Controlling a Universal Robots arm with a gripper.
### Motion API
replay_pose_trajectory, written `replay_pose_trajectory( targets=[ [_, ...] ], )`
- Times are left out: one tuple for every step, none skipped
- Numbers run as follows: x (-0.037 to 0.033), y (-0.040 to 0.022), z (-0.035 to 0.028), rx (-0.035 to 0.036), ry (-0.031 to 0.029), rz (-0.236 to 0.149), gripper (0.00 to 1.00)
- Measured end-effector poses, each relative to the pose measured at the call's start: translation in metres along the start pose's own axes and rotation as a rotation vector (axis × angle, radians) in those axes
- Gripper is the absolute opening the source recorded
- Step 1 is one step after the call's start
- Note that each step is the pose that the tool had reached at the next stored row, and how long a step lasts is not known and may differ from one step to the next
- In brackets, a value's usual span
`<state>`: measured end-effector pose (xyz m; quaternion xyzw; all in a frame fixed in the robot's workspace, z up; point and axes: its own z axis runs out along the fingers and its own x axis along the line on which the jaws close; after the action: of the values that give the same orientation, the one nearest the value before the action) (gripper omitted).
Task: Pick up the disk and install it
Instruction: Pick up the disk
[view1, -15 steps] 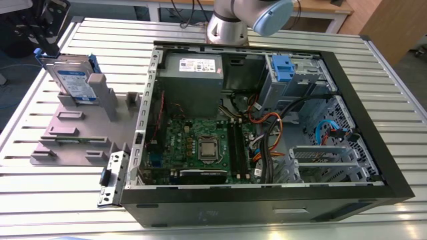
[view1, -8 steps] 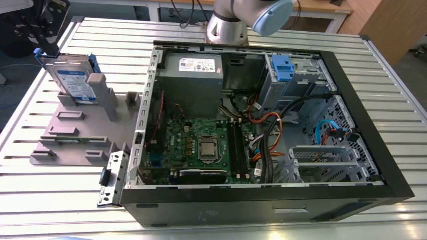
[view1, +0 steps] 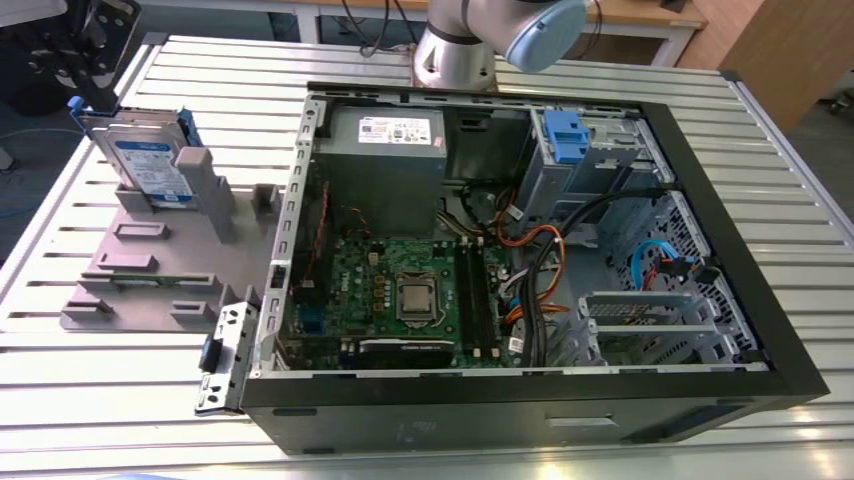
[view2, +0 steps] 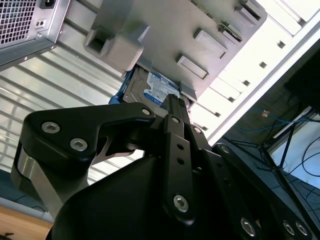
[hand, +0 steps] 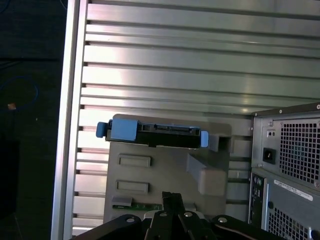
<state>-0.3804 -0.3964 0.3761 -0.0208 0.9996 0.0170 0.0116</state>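
Gripper (view2: 172, 102), black matte metal, jaws closed on nothing, hangs above the grey plastic slotted holder (hand: 165, 170), apart from it. Disk (view1: 140, 160) stands on edge in the holder's far end. It is a flat silver rectangle with blue rails, label facing the holder's near end, long axis roughly upright, slightly tilted. Ribbed aluminium table (hand: 175, 65) lies beneath. Open black computer case (view1: 534, 410) sits beside the holder.

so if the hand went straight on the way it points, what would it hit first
The hand points at the disk standing in the grey holder; likely that first, though depth is unclear.
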Motion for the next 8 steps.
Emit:
replay_pose_trajectory(
  targets=[
    [0.0000, 0.0000, 0.0000, 0.0003, 0.0001, -0.001, 0.11],
    [0.0001, 0.0000, 0.0000, 0.0003, 0.0001, -0.001, 0.11],
    [0.0001, 0.0000, 0.0000, 0.0004, 0.0001, -0.001, 0.11],
    [0.0001, 0.0000, 0.0000, 0.0004, 0.0001, -0.001, 0.11],
    [0.0001, 0.0000, 0.0000, 0.0003, 0.0002, -0.002, 0.11],
    [0.0001, 0.0001, 0.0000, 0.0002, 0.0002, -0.003, 0.11],
    [0.0001, 0.0001, 0.0000, 0.0002, 0.0002, -0.004, 0.11],
    [0.0001, 0.0001, 0.0000, 0.0001, 0.0002, -0.005, 0.11]
  ],
)
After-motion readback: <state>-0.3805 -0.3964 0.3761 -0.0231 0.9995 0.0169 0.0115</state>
